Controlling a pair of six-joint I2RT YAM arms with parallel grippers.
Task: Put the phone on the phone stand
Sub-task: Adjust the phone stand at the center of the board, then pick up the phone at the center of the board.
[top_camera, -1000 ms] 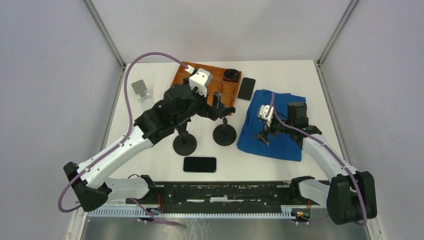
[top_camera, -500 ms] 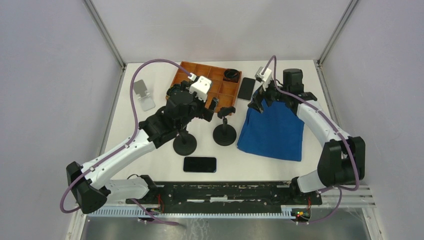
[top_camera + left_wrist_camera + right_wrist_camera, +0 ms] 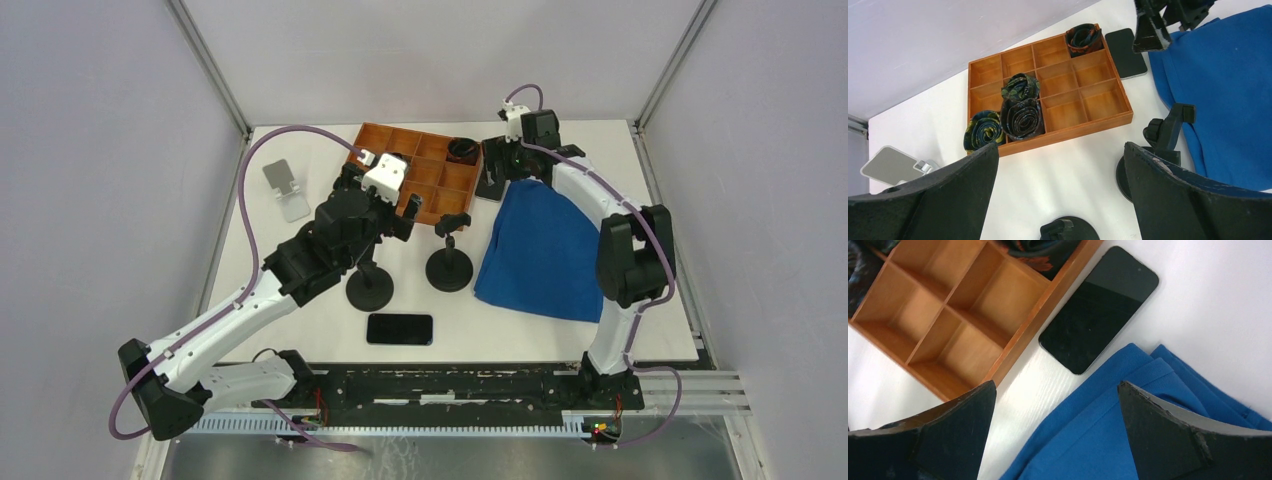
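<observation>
Approach | right gripper (image 3: 1055,390) positioned over far phone (image 3: 1098,310), jaws wide; left gripper (image 3: 1060,150) wide | descent and grasp needed next

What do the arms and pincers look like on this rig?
The left arm and right arm have white links with black joints. A purple cable runs along each to a white wrist camera box. The left pincer and right pincer have broad matte black fingers, edges scuffed. No markings visible.
</observation>
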